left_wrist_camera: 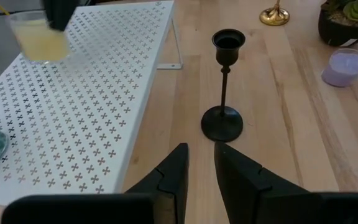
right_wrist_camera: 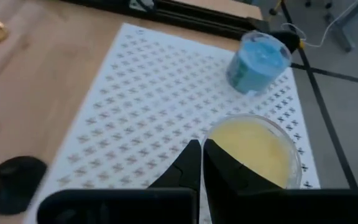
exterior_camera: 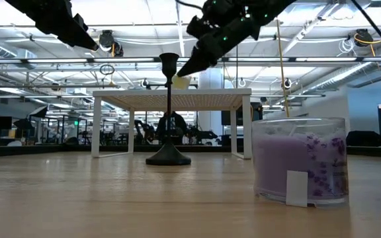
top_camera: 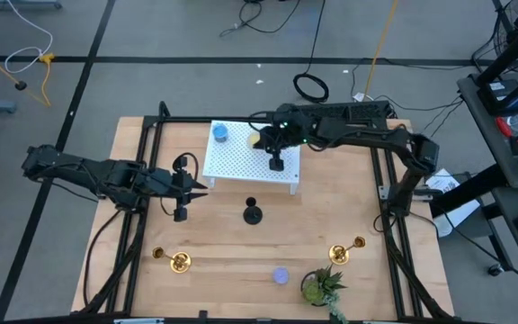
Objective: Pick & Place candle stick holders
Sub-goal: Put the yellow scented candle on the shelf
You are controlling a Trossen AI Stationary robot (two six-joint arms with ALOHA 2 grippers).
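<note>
High view: the black candle stick holder with round base and slim stem (top_camera: 253, 214) stands upright on the bare wooden table (top_camera: 241, 261), just in front of the white perforated metal stand (top_camera: 241, 157). One shiny brass holder (top_camera: 179, 262) lies near the front left, another brass holder (top_camera: 340, 253) near the front right beside a small green potted plant (top_camera: 319, 286) and a round purple candle (top_camera: 281, 275). The left gripper (top_camera: 185, 186) hovers left of the black holder; the right gripper (top_camera: 277, 162) is over the stand, by a blue candle (top_camera: 220, 133).

Low view: the black holder's stem rises straight from its flat foot, in front of the stand. The purple candle in its glass jar fills the near right.

Left wrist view: the left gripper's fingers (left_wrist_camera: 166, 180) point at the black holder's base with a narrow gap between them, holding nothing; they look nearly closed.

Right wrist view: the right gripper's fingers (right_wrist_camera: 229, 168) are pressed almost together, empty, just above a yellow candle in a clear glass (right_wrist_camera: 257, 149).

Handling: the black holder looks like rigid, light metal, smooth and likely slippery. The thin stem, about midway up, seems the best hold; its wide foot suggests it stands fairly steady.
</note>
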